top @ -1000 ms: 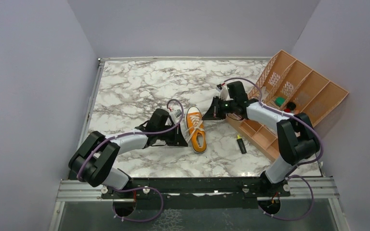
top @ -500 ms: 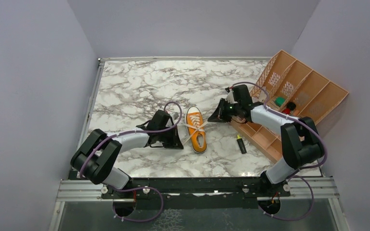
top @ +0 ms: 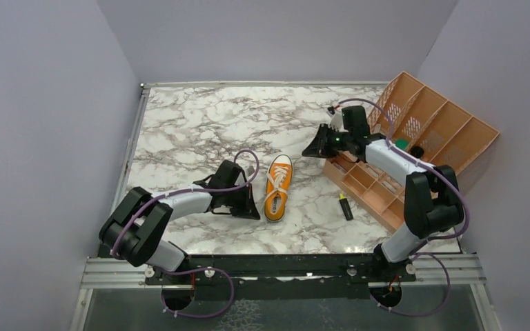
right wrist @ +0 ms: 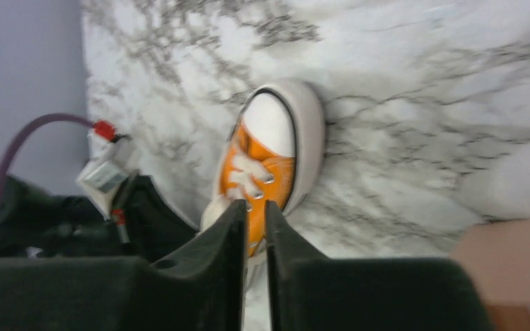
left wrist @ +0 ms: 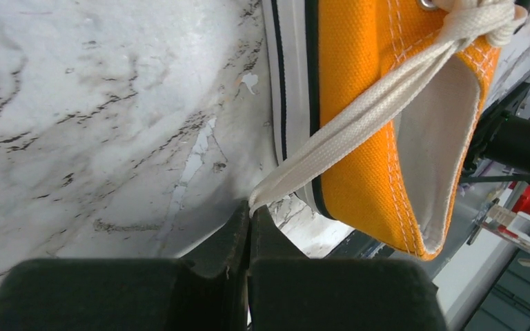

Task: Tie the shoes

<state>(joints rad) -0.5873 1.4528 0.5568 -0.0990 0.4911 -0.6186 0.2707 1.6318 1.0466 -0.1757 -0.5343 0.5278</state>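
Observation:
The orange sneaker [top: 277, 188] with white toe cap and white laces lies on the marble table, toe pointing away from me. My left gripper [top: 251, 207] sits at the shoe's left side near the heel. In the left wrist view it [left wrist: 249, 208] is shut on the end of a white lace [left wrist: 373, 103] that runs taut up to the shoe [left wrist: 359, 55]. My right gripper [top: 312, 149] hovers up and to the right of the toe, apart from the shoe. In the right wrist view its jaws [right wrist: 252, 207] stand nearly together with nothing between them, the shoe [right wrist: 270, 167] beyond.
A peach divided organiser rack [top: 442, 131] lies tilted at the right, with a green item [top: 401, 144] in it. A dark marker with a yellow tip [top: 346, 206] lies on the table right of the shoe. Walls close in on the left, back and right.
The right gripper has drawn away up and to the right, and no lace stretches to it any more. The left gripper pulled its lace nearer; the shoe's heel swung left.

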